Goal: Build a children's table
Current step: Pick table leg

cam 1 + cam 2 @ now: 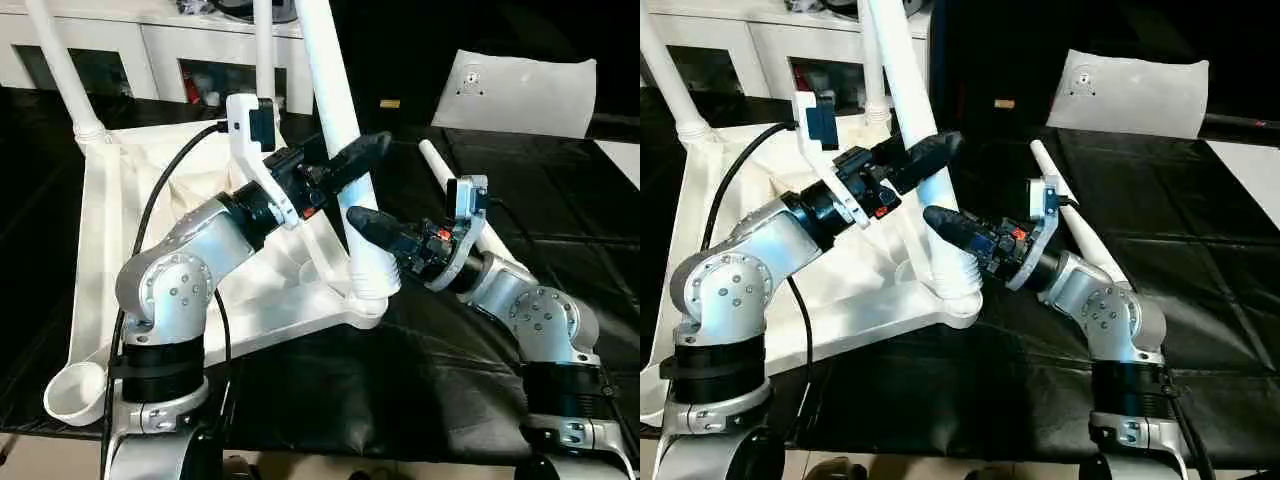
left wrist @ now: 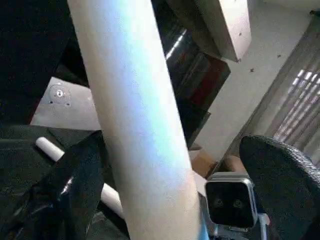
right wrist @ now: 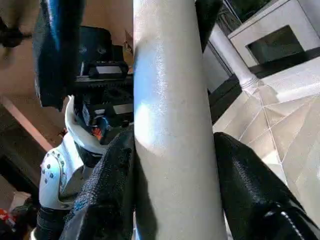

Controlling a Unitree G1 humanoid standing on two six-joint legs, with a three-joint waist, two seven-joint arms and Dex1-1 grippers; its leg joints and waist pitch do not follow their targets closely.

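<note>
The children's table top (image 1: 130, 230) lies upside down on the black work surface, ribbed side up. A white leg (image 1: 330, 90) stands tilted in the near right corner socket (image 1: 365, 300). My right gripper (image 1: 365, 235) is shut on this leg low down, with both fingers (image 3: 110, 185) pressed against it. Higher up, my left gripper (image 1: 350, 160) straddles the same leg, open, one finger (image 2: 280, 170) well clear of it. Two more legs (image 1: 65, 70) (image 1: 265, 60) stand in the far sockets. The near left socket (image 1: 75, 390) holds nothing. A loose leg (image 1: 1070, 200) lies beside my right arm.
A white cabinet (image 1: 150, 50) with shelves runs along the back. A white flat panel (image 1: 520, 90) rests at the back right of the black surface. The work surface's front edge lies close to my arms' bases.
</note>
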